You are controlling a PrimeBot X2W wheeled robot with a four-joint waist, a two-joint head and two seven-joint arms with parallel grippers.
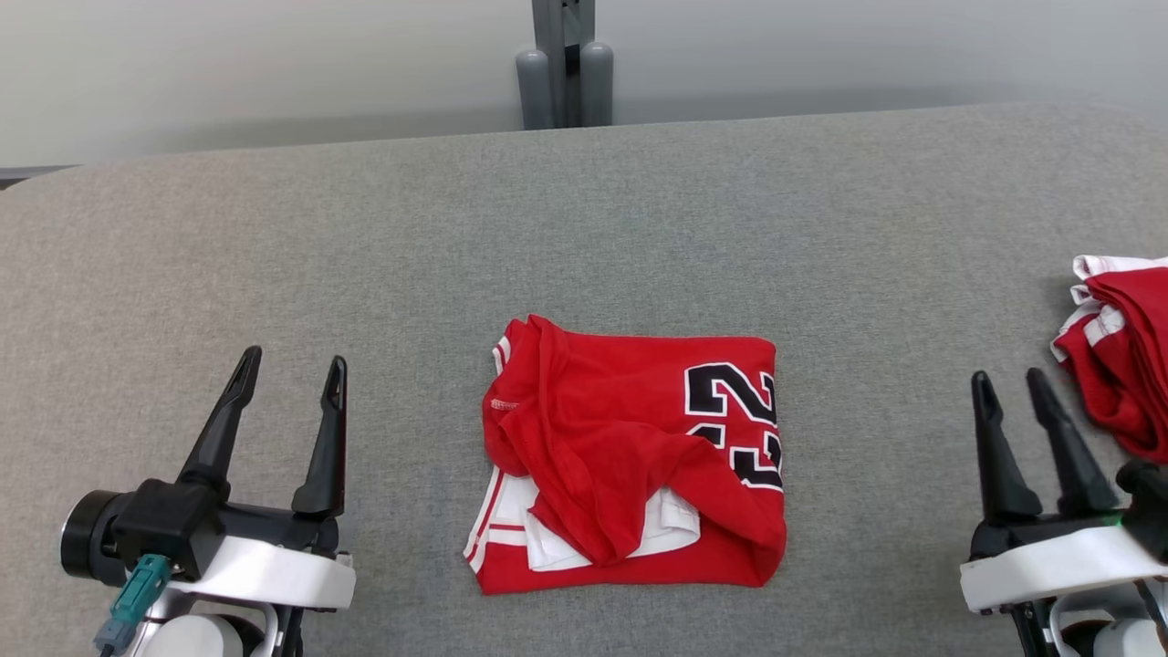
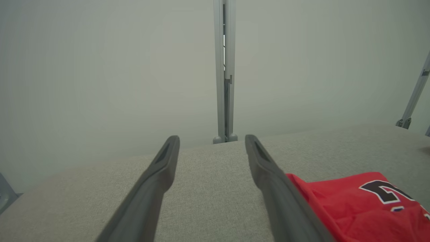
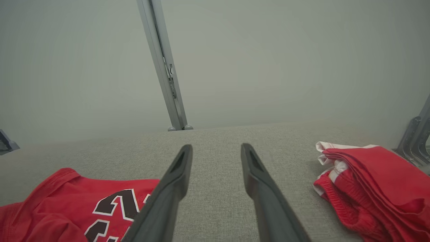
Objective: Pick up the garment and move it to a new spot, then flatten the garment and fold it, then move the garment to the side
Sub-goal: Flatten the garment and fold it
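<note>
The garment (image 1: 630, 456), a red jersey with black-and-white numerals and white trim, lies folded into a rough square in the middle of the grey fabric surface (image 1: 584, 228). My left gripper (image 1: 294, 358) hovers to its left, open and empty. On the other side, my right gripper (image 1: 1007, 376) is also open with nothing between its fingers, which stand a little narrower. In the left wrist view the left gripper (image 2: 211, 137) points at the back wall, with the garment (image 2: 356, 205) at lower right. The right gripper (image 3: 216, 146) has the garment (image 3: 67, 195) at lower left.
A second red and white garment (image 1: 1122, 356) lies bunched at the right edge, close to my right gripper, and appears again as a red garment (image 3: 369, 181) in the right wrist view. A grey metal post (image 1: 564, 64) stands behind the surface's far edge.
</note>
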